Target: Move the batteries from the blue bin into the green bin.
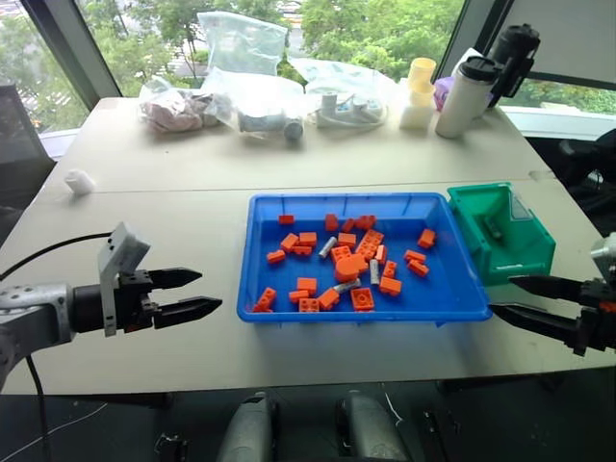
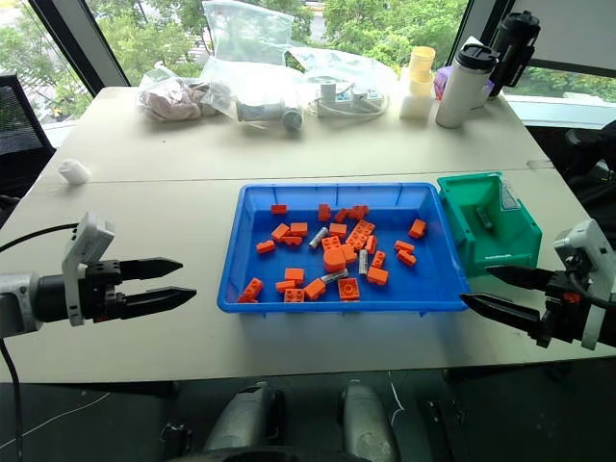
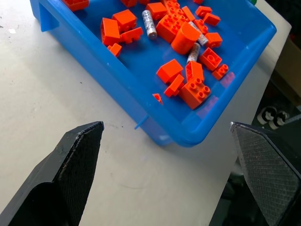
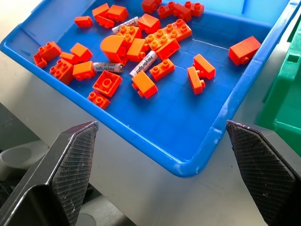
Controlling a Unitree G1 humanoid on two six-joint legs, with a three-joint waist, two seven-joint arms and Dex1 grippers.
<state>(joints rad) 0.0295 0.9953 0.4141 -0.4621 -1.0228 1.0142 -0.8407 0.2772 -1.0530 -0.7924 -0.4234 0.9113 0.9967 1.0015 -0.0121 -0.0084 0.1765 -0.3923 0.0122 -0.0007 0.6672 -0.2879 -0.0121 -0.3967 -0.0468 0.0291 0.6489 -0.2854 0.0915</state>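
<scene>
Batteries (image 4: 143,64) in the blue bin (image 1: 279,298), between two open, empty pincers (image 1: 197,294) (image 1: 500,296).

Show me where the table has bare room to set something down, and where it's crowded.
Bare: the table between the white cap and the blue bin, and the front strip under the left gripper. The green bin has free floor beside one battery. Crowded: the bin's middle with orange bricks, and the far edge with bags and bottles.
</scene>
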